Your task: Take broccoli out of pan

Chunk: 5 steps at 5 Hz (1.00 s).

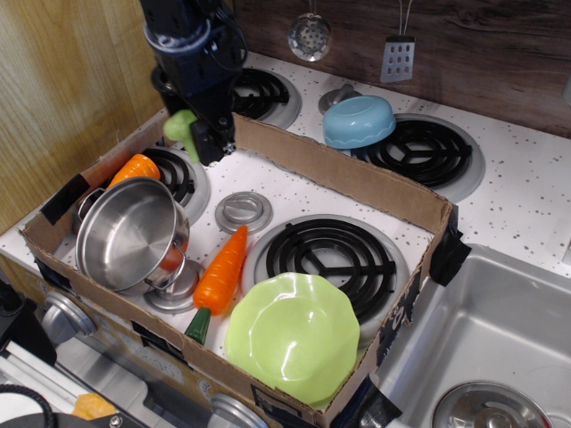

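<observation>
The broccoli (181,129) is a small light-green floret held in my gripper (196,135), which is shut on it. It hangs in the air above the front left burner, near the cardboard wall, well clear of the pan. The pan (129,234) is a shiny steel pot tilted on its side at the front left of the box, its inside showing bare metal. My black arm comes down from the top of the view.
A cardboard box wall (339,174) rings the stove. Inside it lie an orange carrot (221,270), a lime-green plate (293,337), a flat silver disc (243,211) and an orange piece (136,168) behind the pan. A light-blue bowl (359,121) sits behind. A sink (500,339) is at right.
</observation>
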Tool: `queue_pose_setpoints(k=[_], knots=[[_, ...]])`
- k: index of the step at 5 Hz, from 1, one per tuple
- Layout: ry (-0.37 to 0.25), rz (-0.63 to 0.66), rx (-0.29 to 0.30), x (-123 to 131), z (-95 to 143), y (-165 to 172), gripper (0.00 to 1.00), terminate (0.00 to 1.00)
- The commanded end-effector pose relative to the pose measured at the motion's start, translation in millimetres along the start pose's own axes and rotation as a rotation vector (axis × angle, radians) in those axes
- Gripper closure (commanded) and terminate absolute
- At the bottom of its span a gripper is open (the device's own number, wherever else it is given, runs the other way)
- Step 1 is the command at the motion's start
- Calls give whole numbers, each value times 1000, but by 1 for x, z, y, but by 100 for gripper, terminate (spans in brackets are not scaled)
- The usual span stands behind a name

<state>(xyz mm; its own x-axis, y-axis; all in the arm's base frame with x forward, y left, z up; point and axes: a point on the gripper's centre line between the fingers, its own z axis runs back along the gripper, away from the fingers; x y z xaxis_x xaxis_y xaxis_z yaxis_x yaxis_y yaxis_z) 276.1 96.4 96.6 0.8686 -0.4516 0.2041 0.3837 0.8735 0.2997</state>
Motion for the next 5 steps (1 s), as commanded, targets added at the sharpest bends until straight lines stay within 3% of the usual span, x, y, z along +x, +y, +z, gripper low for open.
queue_pose_setpoints(k=[1, 3, 5], knots=[[-131, -70, -11, 21, -16, -2, 100, 0], [-265, -146, 28, 22, -58, -11, 100, 0], [-292, -227, 10, 23, -73, -3, 100, 0]])
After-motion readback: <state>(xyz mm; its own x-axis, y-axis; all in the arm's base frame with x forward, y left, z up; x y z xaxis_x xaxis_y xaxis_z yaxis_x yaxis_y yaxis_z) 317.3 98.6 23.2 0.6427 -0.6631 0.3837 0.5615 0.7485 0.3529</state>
